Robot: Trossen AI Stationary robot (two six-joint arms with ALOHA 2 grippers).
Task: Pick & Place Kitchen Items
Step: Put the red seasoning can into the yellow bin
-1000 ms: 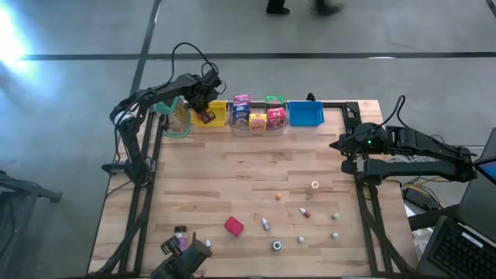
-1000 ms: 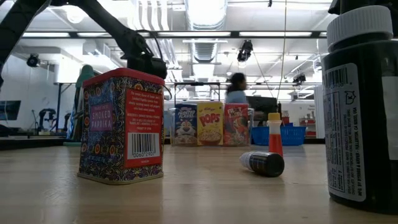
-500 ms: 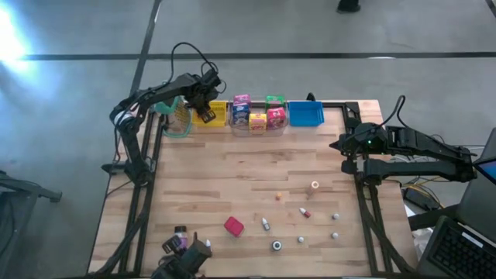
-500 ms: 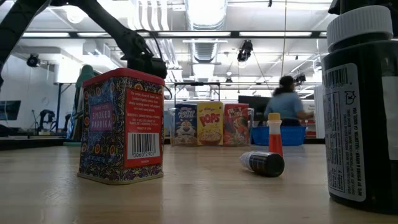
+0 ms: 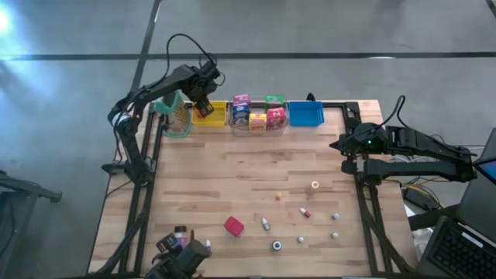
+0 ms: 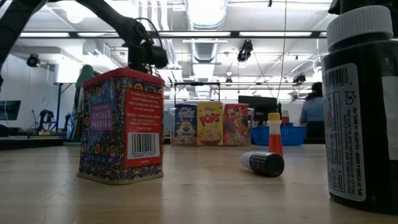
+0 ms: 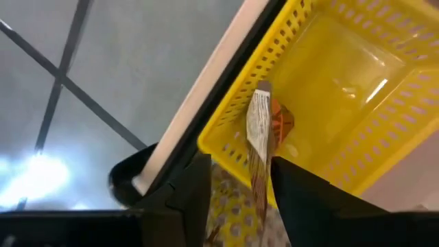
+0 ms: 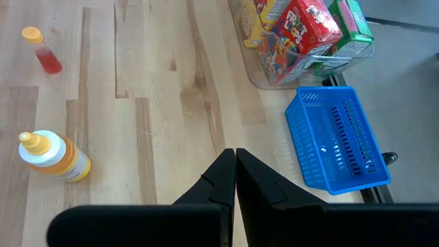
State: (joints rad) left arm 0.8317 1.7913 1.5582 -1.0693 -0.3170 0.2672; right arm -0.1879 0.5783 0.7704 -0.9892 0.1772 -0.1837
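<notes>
Bins in a row along the table's far edge, small groceries scattered near the front edge.

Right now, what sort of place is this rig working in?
Probably a lab or workshop: bare ceiling ducts with strip lights, grey concrete floor around the wooden table, and a person at desks behind.

around me a smooth grey concrete floor spreads out, crossed by a dark straight line running past the far edge of my pale wooden plank table. overhead hangs an open white ceiling with ducts and long bright strip lights. far off, a person in a blue top stands by desks. a glare patch shines on the floor.
</notes>
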